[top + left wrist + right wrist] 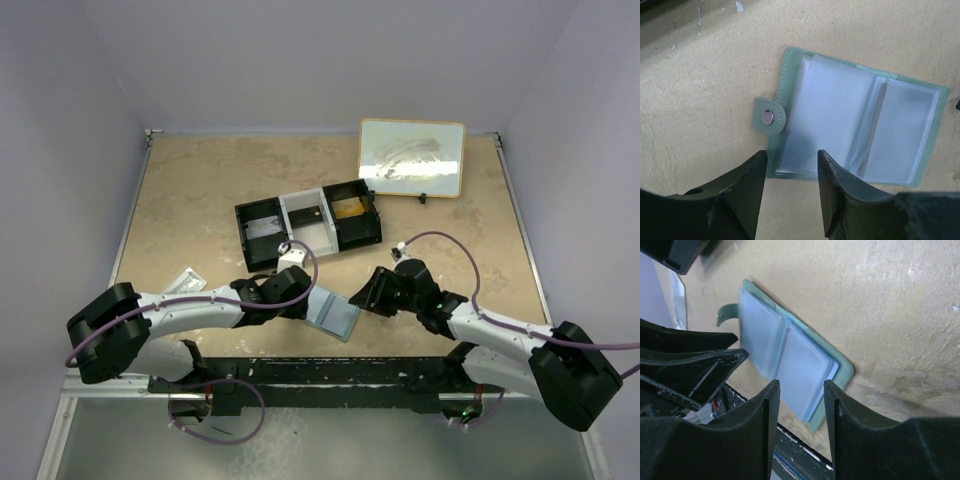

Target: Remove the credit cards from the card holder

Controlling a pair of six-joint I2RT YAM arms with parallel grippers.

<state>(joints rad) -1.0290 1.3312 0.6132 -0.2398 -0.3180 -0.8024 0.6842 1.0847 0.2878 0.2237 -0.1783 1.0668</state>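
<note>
The card holder [332, 315] lies spread open on the table [200, 190] between the left claw [790, 160] and right claw [801, 390], each part open and empty over opposite edges, probably positioned to reach its clear sleeves [840, 115].

Nothing readable anywhere tbh: the card holder [855, 125] shows only blank frosted sleeves [900, 135] and a plain metal snap [768, 117], and the little packet [182, 281] near the tabletop's [200, 190] left edge is too tiny to make out.
</note>
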